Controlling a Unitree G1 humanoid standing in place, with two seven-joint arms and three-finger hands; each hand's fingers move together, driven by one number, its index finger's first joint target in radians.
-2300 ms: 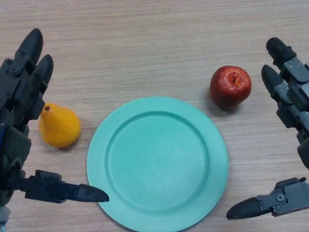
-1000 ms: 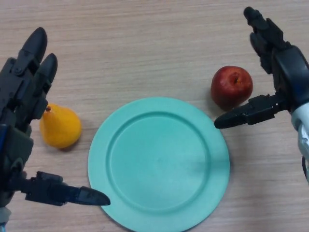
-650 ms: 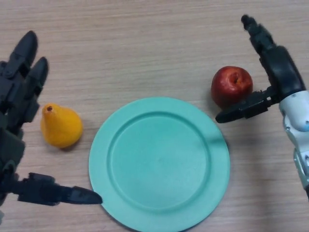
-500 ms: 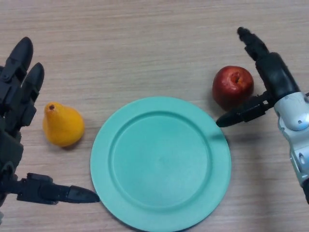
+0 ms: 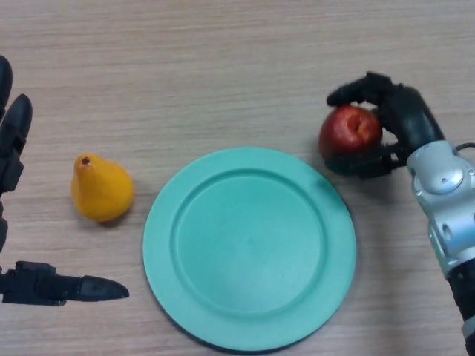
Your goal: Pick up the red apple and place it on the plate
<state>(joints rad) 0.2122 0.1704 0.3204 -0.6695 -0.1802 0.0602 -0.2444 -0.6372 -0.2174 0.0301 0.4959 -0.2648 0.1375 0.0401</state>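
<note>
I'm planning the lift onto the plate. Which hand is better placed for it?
The right hand: its fingers are curled round the apple, just beside the plate. The left hand is open at the far side, near the pear.

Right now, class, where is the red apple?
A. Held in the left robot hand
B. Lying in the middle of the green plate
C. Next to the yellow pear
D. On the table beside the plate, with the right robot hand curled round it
D: the red apple sits just off the plate's rim, with the right robot hand curled round it.
</note>
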